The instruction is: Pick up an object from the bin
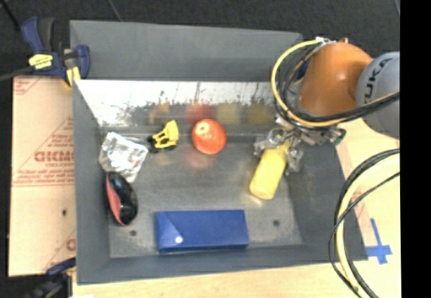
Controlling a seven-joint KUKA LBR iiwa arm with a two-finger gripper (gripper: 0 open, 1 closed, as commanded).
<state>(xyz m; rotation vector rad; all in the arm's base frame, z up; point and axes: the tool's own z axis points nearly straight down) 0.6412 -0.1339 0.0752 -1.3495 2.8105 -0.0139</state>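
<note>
Single box, bottle, ball, packet, toy, mouse

- Rounded, glossy orange cover.
- Black and yellow cables looped round the cover's left side.
- Grey arm right of the cover, with black lettering.
- Grey metal gripper below the cover.

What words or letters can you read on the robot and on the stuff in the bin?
"UKA": on the grey arm; no more letters can be read there.
Blue box: one pale mark, too small to read.
Foil wrapper: nothing readable.
Yellow bottle: no words seen.
</note>
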